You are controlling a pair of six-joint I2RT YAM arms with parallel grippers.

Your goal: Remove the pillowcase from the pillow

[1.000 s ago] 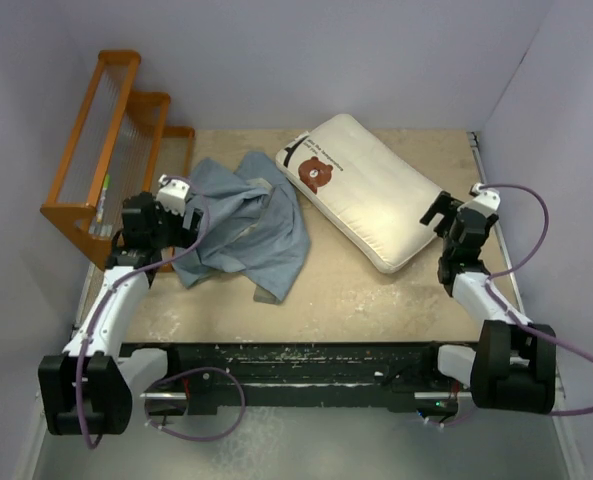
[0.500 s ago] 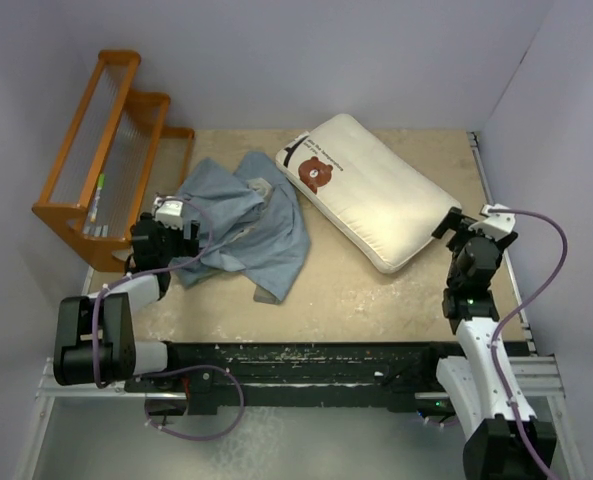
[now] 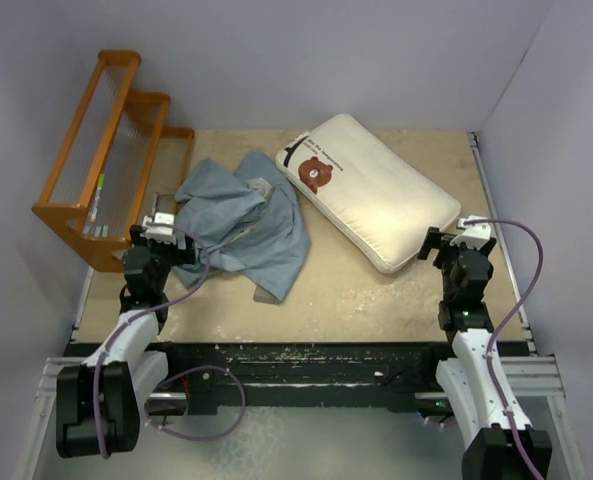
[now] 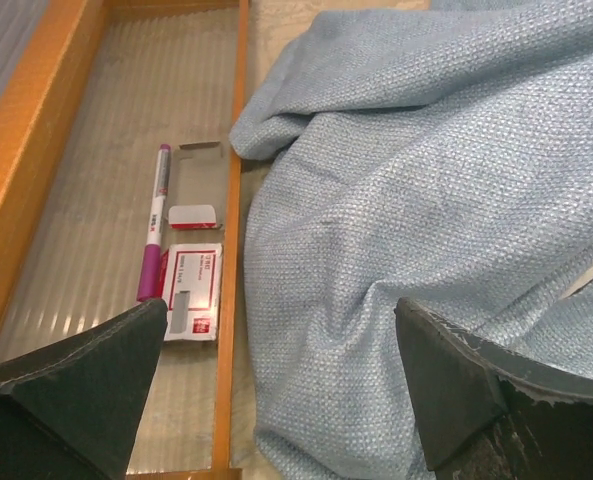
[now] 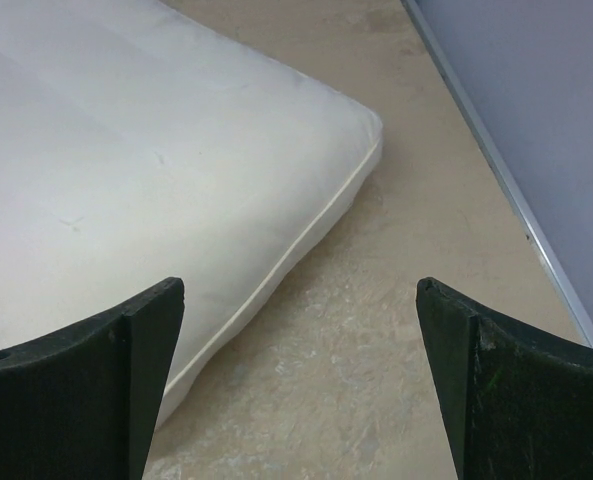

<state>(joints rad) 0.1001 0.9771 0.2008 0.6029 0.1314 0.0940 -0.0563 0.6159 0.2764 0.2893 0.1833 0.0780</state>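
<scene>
The pillowcase (image 3: 244, 220) lies crumpled on the table's left half, its blue-grey face up, apart from the pillow. It fills the middle and right of the left wrist view (image 4: 416, 200). The cream pillow (image 3: 371, 195) with the brown bear print lies bare at the back right, and its near corner shows in the right wrist view (image 5: 156, 180). My left gripper (image 3: 161, 222) is open and empty at the pillowcase's left edge (image 4: 281, 385). My right gripper (image 3: 454, 240) is open and empty just beside the pillow's near right corner (image 5: 301, 375).
An orange wooden rack (image 3: 111, 150) stands at the back left; a purple pen (image 4: 154, 220) and a small red-and-white box (image 4: 194, 290) lie in its bottom tray. The enclosure's right wall (image 5: 536, 130) runs close to my right gripper.
Both arms have drawn back toward the near edge. The left gripper slid along the pillowcase's left edge; the right gripper moved a little nearer. Pillow and pillowcase have not moved.
</scene>
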